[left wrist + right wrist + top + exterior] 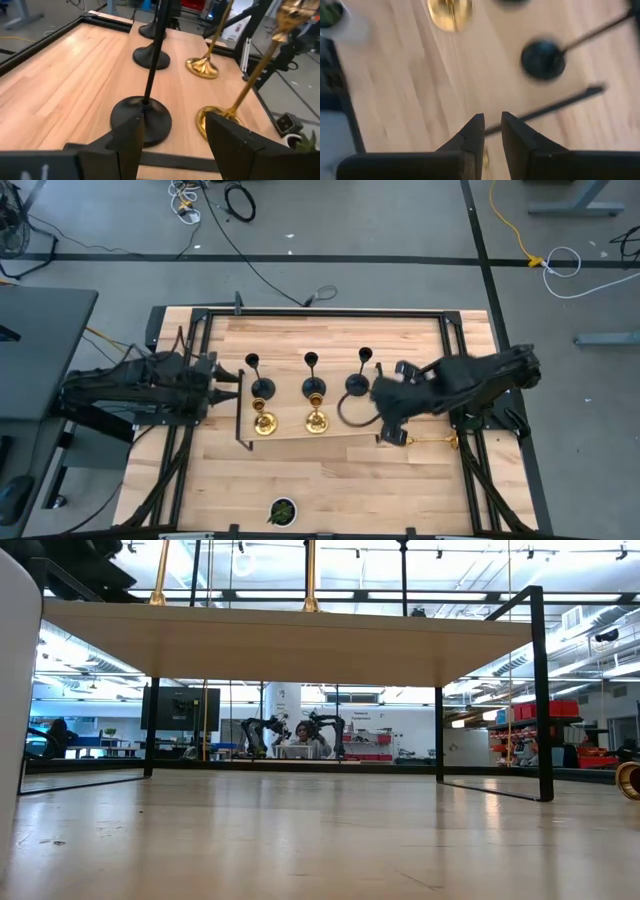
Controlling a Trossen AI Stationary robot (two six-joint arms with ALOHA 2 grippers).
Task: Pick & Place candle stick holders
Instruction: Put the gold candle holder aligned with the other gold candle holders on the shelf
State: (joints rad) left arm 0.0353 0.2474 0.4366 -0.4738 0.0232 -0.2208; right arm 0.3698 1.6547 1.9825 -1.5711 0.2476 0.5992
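Note:
Three black candle stick holders (pixel 314 385) stand in a row on a raised wooden platform (pixel 300 345). Two gold ones (pixel 263 422) stand in front of them. A third gold holder (pixel 430 441) lies on its side on the table right of the platform; its cup rim shows in the low view (pixel 630 782). My right gripper (pixel 492 120) hangs above the platform's right edge, its fingers closed to a narrow slit with nothing between the tips. My left gripper (pixel 172 135) is open at the platform's left end, facing the nearest black holder (pixel 142 117) and the nearest gold holder (pixel 215 122).
The platform has a black metal frame and legs (pixel 542 700), with free room underneath. A small white pot with green inside (pixel 282 510) sits near the table's front edge. Bare wood lies in front of the platform.

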